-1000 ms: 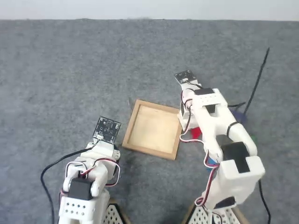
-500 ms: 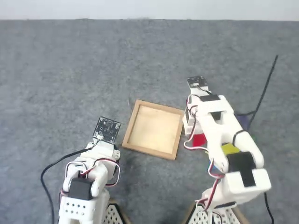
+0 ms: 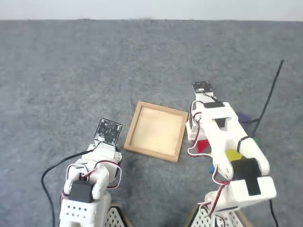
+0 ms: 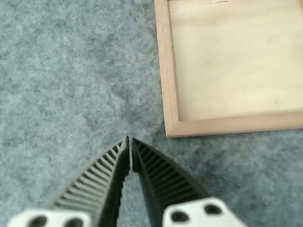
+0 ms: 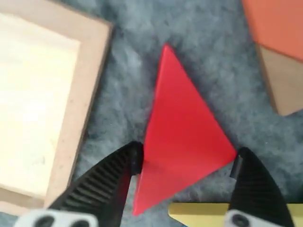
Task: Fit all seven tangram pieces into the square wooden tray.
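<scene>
Drawn back rightward, the right jaws now stand apart astride the red triangle [image 5: 182, 127] beside the wooden tray [image 5: 78, 118]. Left jaws are pressed together by a tray corner.

One tray [image 3: 151, 154], two arms [image 3: 90, 182], six visible pieces [image 5: 182, 142]

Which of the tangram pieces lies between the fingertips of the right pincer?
The red triangle, beside the wooden tray. The open right pincer straddles it; the orange piece and the yellow piece lie away from the fingertips.
</scene>
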Controlling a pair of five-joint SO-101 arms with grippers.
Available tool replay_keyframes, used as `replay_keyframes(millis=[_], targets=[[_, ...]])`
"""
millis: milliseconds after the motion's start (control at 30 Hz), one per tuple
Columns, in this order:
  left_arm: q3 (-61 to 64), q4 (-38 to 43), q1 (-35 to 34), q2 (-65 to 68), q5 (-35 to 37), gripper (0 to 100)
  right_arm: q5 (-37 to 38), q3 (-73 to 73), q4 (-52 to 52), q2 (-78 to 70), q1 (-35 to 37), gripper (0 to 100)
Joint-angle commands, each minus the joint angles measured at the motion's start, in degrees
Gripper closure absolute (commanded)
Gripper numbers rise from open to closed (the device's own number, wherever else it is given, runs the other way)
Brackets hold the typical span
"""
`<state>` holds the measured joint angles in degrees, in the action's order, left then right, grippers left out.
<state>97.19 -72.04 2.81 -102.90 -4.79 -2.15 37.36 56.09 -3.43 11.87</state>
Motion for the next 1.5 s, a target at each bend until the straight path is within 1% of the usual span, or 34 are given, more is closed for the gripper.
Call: replay_keyframes(millis=[0, 167, 300, 333, 433, 500, 567, 667, 733, 800, 900, 1000, 1333, 1467], targets=[[-0.7, -0.3, -0.3, -1.2, 0.3, 99, -0.7, -2.2, -0.1, -1.1, -0.6, 70.4], [-0.7, -0.3, -0.3, -1.2, 0.3, 99, -0.7, -2.3, -0.3, -1.0, -0.6, 78.8], [-0.7, -0.3, -0.3, -1.2, 0.3, 99, -0.6, -2.6, -0.2, -0.9, -0.8, 79.3], [-0.7, -0.3, -0.3, -1.2, 0.3, 99, 0.0, -2.7, -0.1, -0.9, -1.1, 79.3], [-0.7, -0.3, -0.3, -1.2, 0.3, 99, 5.7, -5.0, 2.4, -1.3, -2.0, 79.3], [-0.7, -0.3, -0.3, -1.2, 0.3, 99, 6.4, -7.8, 6.6, -1.4, -2.5, 79.0], [-0.7, -0.3, -0.3, -1.2, 0.3, 99, 6.7, -10.8, 9.2, -1.5, -2.7, 76.2], [-0.7, -0.3, -0.3, -1.2, 0.3, 99, 6.7, -13.7, 10.2, -1.5, -2.3, 69.7], [-0.7, -0.3, -0.3, -1.2, 0.3, 99, 6.8, -14.7, 10.2, -1.5, -2.3, 67.9], [-0.7, -0.3, -0.3, -1.2, 0.3, 99, 8.4, -14.9, 10.0, -1.5, -2.4, 68.0], [-0.7, -0.3, -0.3, -1.2, 0.3, 99, 13.5, -15.2, 9.9, -1.5, -2.4, 67.9], [-0.7, -0.3, -0.3, -1.2, 0.3, 99, 15.6, -15.6, 9.9, -2.0, -2.4, 67.9], [-0.7, -0.3, -0.3, -1.2, 0.3, 99, 15.4, -21.7, 9.1, -16.0, -2.7, 67.9], [-0.7, -0.3, -0.3, -1.2, 0.3, 99, 15.0, -22.4, 10.9, -16.7, -3.3, 68.0]])
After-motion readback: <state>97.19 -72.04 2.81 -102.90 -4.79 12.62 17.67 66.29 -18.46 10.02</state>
